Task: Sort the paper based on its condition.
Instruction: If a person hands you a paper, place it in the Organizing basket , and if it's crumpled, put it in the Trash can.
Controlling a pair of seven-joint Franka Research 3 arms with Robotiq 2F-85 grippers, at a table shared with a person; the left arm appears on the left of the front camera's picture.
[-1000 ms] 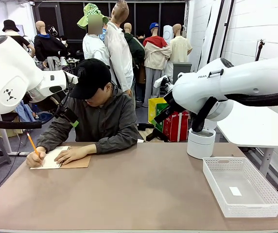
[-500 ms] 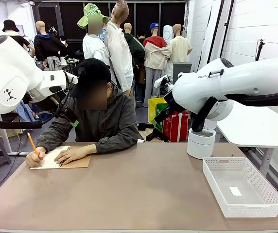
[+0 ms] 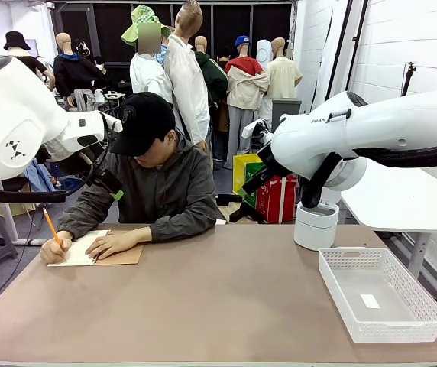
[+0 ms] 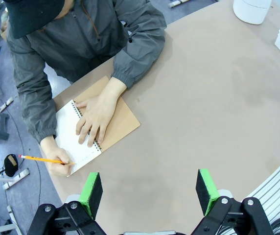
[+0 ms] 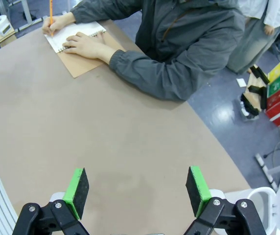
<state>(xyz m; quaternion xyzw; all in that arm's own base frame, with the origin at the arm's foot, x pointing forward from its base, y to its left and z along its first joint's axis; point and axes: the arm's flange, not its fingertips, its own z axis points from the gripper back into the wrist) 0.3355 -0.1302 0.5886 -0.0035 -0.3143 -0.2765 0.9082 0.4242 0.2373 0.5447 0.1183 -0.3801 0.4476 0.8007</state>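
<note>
A person at the far left of the table writes with an orange pencil (image 3: 49,224) on the white page (image 3: 81,248) of a spiral notebook whose brown cardboard cover (image 3: 124,257) lies folded out beside it. The other hand rests flat on the page (image 4: 70,131). No loose torn sheet is in view. My left gripper (image 4: 150,188) hangs open high above the table, nearer than the notebook (image 4: 123,120), with nothing between its green pads. My right gripper (image 5: 136,188) is also open and empty above bare tabletop, far from the notebook (image 5: 79,32).
A white mesh basket (image 3: 354,252) stands at the near right with a small white label (image 3: 370,301) lying inside. A white cylinder (image 3: 315,225) sits at the far right, behind the basket. The brown tabletop (image 3: 226,298) between notebook and basket is bare.
</note>
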